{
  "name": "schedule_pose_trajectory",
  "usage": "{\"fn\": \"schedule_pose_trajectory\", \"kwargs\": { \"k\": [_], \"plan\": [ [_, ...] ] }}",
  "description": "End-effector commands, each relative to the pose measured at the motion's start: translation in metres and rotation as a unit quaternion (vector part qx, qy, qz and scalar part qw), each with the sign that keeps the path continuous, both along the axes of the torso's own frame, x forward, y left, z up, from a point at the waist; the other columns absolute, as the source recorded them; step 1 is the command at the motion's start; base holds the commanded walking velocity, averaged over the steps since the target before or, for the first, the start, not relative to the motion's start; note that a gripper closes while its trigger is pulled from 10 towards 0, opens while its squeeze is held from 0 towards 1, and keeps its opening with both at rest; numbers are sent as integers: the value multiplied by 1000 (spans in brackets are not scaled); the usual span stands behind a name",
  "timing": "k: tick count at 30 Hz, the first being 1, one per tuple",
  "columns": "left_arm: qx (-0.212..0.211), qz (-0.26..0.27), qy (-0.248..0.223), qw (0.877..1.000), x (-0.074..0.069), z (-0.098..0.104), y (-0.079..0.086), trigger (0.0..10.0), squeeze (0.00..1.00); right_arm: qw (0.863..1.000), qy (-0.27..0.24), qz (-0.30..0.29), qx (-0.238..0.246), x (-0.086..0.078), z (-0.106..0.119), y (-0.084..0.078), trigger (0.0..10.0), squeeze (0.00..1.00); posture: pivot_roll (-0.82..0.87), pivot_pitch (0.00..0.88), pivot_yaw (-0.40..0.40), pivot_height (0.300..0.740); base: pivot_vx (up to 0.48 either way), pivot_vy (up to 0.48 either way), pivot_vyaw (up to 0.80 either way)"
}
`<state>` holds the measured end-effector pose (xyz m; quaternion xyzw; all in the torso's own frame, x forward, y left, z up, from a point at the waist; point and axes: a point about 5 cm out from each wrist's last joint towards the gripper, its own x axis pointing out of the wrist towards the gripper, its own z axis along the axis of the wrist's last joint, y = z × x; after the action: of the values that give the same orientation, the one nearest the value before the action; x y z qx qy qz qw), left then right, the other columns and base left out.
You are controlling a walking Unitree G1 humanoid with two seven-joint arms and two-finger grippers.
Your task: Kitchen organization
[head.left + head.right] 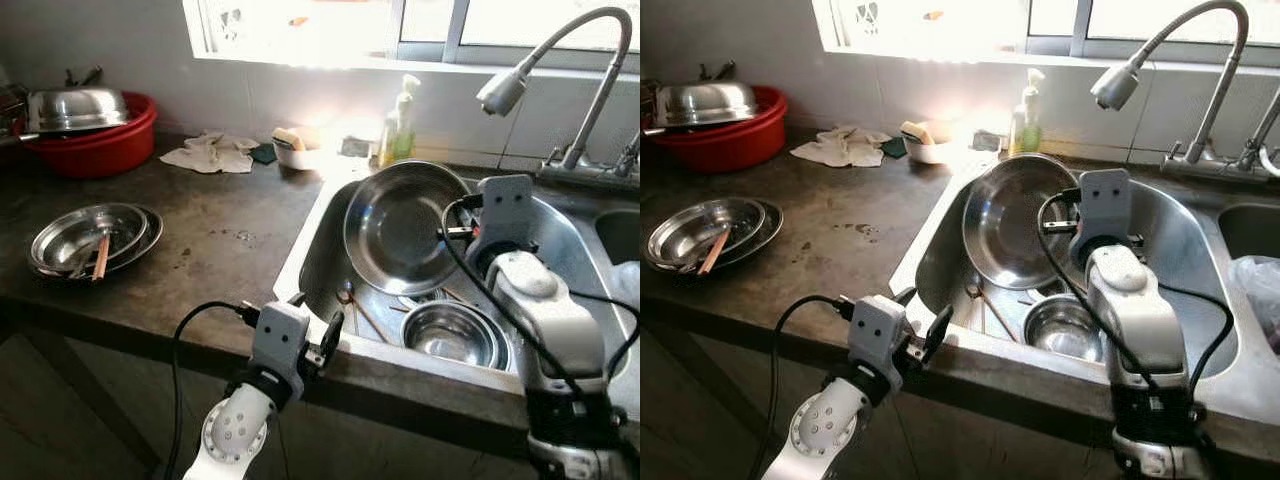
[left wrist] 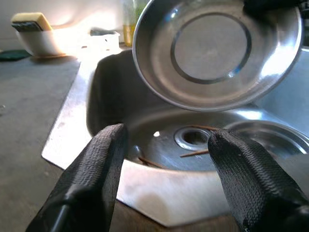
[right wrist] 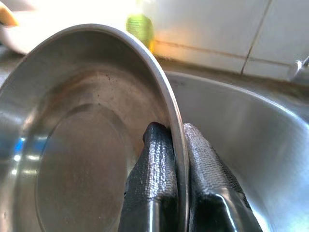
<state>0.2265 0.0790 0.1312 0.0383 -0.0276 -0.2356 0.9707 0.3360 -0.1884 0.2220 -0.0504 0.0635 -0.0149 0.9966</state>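
— Inside the stainless steel sink [image 1: 320, 225], what is the right gripper [image 3: 176, 159] doing?

— It pinches the rim of a large round stainless steel pan [image 1: 400, 225], one black finger on the inner face and one on the outer, clamped tight. The pan stands tilted on edge, its hollow facing the robot, just to the left of that gripper.

— And below the gripper?

— A smaller round steel bowl [image 1: 452, 335] sits on the sink floor, right under the held pan's lower edge, and thin brown chopsticks [image 2: 195, 153] lie near the drain.

— Where is the left gripper [image 1: 318, 335]?

— At the sink's near corner, over the front edge of the dark stone countertop [image 1: 220, 240]. Its two fingers [image 2: 91, 179] are spread apart with nothing between them, and the pan stands ahead of them, across the basin.

— What lies farther left of it?

— A pair of shallow steel plates stacked on the counter [image 1: 90, 238], with a reddish stick resting in them. Well behind those, a red plastic basin [image 1: 100, 145] holds a steel bowl turned upside down.

— Beyond the pan?

— A yellow-green dish soap bottle [image 1: 400, 125] by the wall, a white crumpled cloth [image 1: 212, 152], and a curved grey faucet [image 1: 560, 60] arching over the right gripper.
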Motion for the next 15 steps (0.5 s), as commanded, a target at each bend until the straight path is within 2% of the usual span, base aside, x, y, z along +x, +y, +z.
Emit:
{"fn": "schedule_pose_trajectory", "kwargs": {
  "k": [1,3,4,5,6,13,15],
  "plan": [
    [-1,-4,1,1000,-3,2,-1,10000,0,1000,15,18,8,9,3,-1,10000,0,91,72,-42,740,0,0,0],
    [-1,-4,4,1000,-4,2,-2,10000,0,999,30,28,7,14,2,-1,10000,0,94,77,-42,740,0,0,0],
    [-5,-4,5,1000,-7,3,-2,10000,0,997,57,43,11,24,-3,-1,10000,0,103,90,-50,740,0,0,0],
    [-5,-4,5,1000,-7,3,-2,10000,0,997,57,43,11,24,-3,-1,10000,0,103,90,-50,740,0,0,0],
    [-9,-4,4,1000,-9,5,-3,10000,0,995,81,57,16,31,-9,-1,10000,0,114,104,-57,740,0,0,0],
    [-14,-1,6,1000,-15,8,-2,10000,0,987,127,87,36,42,-22,1,10000,0,128,126,-66,740,0,0,0],
    [-14,-1,8,1000,-19,10,-2,10000,0,981,148,115,45,44,-29,5,10000,0,143,150,-80,740,0,0,0]
  ]
}}
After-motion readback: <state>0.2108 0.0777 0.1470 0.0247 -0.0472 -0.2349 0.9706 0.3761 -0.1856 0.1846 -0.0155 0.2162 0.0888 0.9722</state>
